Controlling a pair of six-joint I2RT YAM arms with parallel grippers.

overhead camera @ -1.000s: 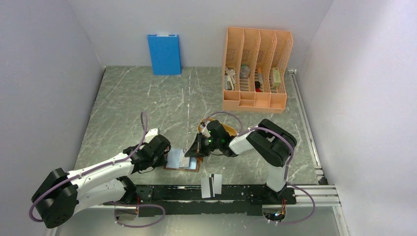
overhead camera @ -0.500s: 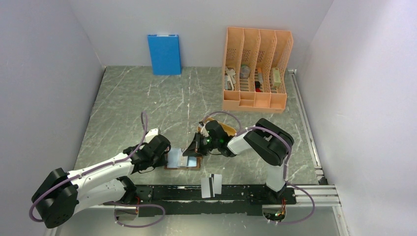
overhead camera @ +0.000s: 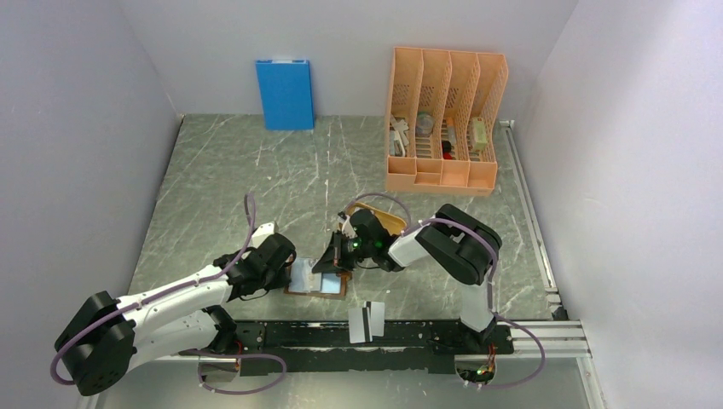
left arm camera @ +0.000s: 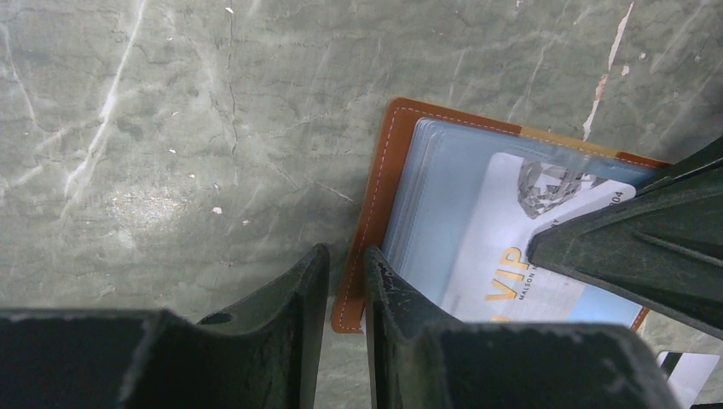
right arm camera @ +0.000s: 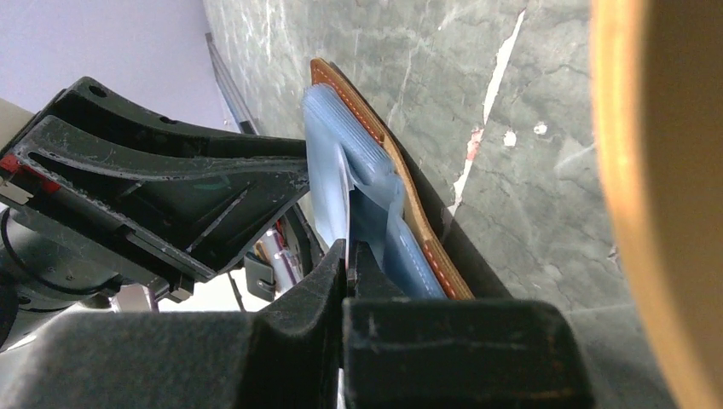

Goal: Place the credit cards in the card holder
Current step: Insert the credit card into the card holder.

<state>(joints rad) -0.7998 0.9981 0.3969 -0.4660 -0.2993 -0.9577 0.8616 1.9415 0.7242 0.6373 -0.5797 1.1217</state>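
Note:
The brown leather card holder (overhead camera: 314, 293) lies open on the table, its clear blue sleeves facing up. My left gripper (left arm camera: 345, 256) is partly open around the holder's stitched brown edge (left arm camera: 379, 196). A white credit card printed "VIP" (left arm camera: 511, 247) rests partly in the sleeves. My right gripper (right arm camera: 349, 247) is shut on this thin card (right arm camera: 334, 200), held edge-on against the blue sleeves (right arm camera: 375, 196). In the top view the right gripper (overhead camera: 327, 262) hangs over the holder's right half. Another white credit card with a black stripe (overhead camera: 367, 320) lies on the near rail.
An orange oval tray (overhead camera: 390, 223) sits just behind the right wrist. The tall orange file rack (overhead camera: 443, 119) stands at the back right and an upright blue box (overhead camera: 285, 94) leans on the back wall. The black rail (overhead camera: 281, 334) runs along the near edge.
My right gripper has slid a little to the left with the card, further over the holder. The left arm has stayed put.

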